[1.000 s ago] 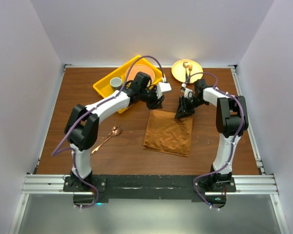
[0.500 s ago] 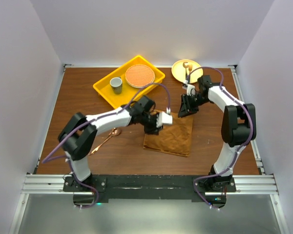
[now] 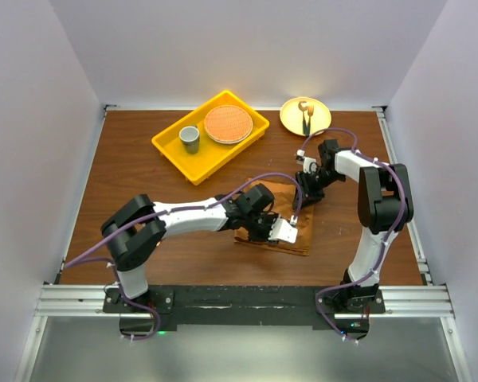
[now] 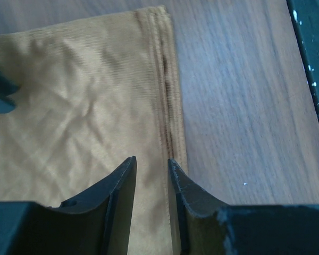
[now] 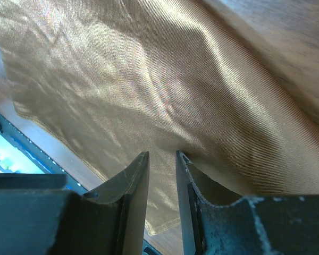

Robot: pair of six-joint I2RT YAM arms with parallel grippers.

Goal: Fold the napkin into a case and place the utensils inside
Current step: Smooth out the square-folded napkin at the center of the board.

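Note:
The rust-brown napkin (image 3: 304, 241) lies flat on the wooden table, partly under my left arm. My left gripper (image 3: 277, 235) hovers over its near hem (image 4: 167, 106), jaws a narrow gap apart with flat cloth showing between them (image 4: 151, 164). My right gripper (image 3: 309, 195) is at the napkin's far right corner, jaws narrowly apart, tips down on the cloth (image 5: 162, 156), which fills that view (image 5: 122, 79). Nothing is pinched in either gripper. The copper spoon is hidden, likely under my left arm. No folded case is in view.
A yellow tray (image 3: 169, 147) at the back holds a grey cup (image 3: 190, 138) and an orange round plate (image 3: 227, 124). A small yellow plate (image 3: 291, 119) at the back right holds a dark-handled utensil (image 3: 306, 119). The black front rail (image 4: 313, 64) lies just past the napkin.
My left arm swung from the napkin's far left corner across to its near edge and now covers the spoon. My right gripper shifted slightly at the far right corner.

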